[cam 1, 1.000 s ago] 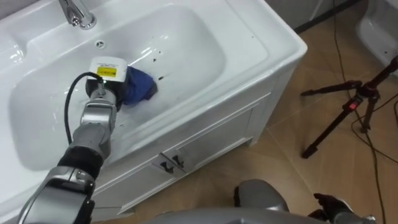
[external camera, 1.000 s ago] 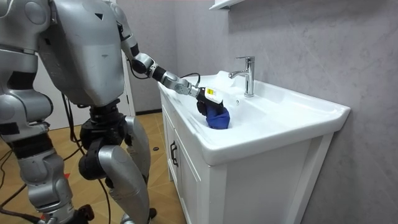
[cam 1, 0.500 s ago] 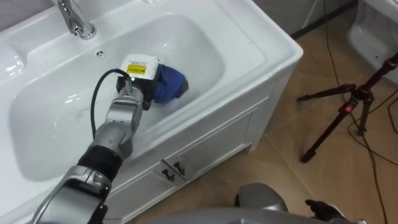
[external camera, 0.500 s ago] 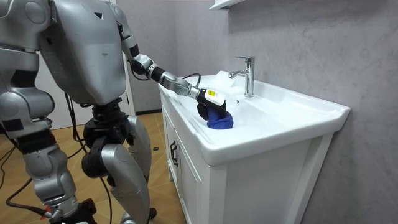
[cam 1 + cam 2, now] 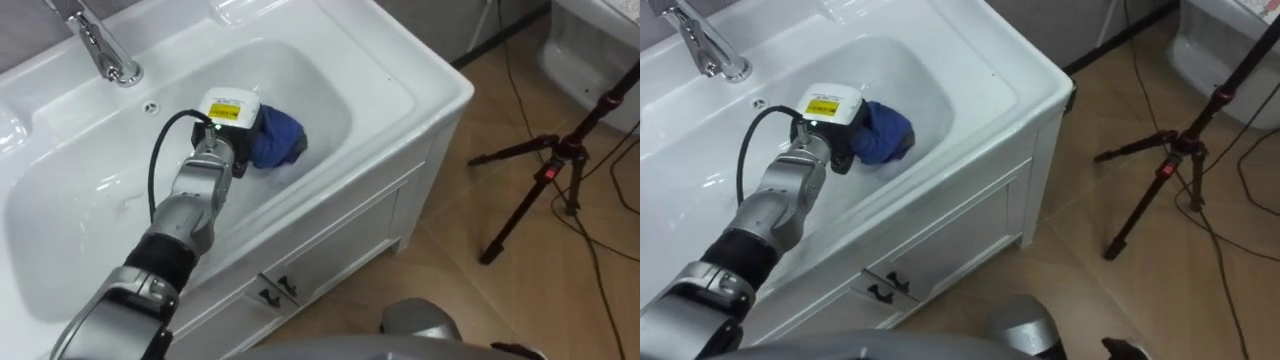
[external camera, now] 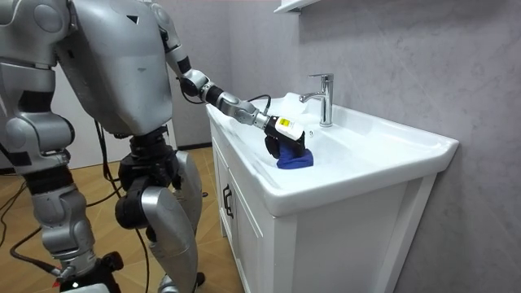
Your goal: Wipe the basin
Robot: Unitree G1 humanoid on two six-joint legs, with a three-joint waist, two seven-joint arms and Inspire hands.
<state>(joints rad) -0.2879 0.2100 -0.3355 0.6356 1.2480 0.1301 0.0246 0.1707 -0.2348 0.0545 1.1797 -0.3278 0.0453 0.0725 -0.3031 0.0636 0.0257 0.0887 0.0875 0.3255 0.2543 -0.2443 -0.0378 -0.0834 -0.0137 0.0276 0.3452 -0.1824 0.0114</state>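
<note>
A white basin (image 5: pixel 400 75) is set into a white vanity. Inside it, against the front right wall, lies a crumpled blue cloth (image 5: pixel 278 137) (image 5: pixel 883 132). My left hand (image 5: pixel 224 143) reaches into the bowl from the lower left, fingers curled round the cloth's left side and pressing it on the basin wall. In the room view the left hand (image 6: pixel 285 140) sits on top of the cloth (image 6: pixel 295 160) at the basin's near rim. My right hand (image 6: pixel 80 273) hangs low by my side at the room view's lower left.
A chrome tap (image 5: pixel 98 48) stands at the back of the basin, with an overflow hole (image 5: pixel 151 107) below it. The cabinet doors (image 5: pixel 275 290) face me under the rim. A black tripod (image 5: pixel 555 170) stands on the wooden floor to the right, near a white fixture (image 5: pixel 590 45).
My left hand has slid the blue cloth rightward along the basin, from near the middle towards its right end. The eye views have shifted a little too.
</note>
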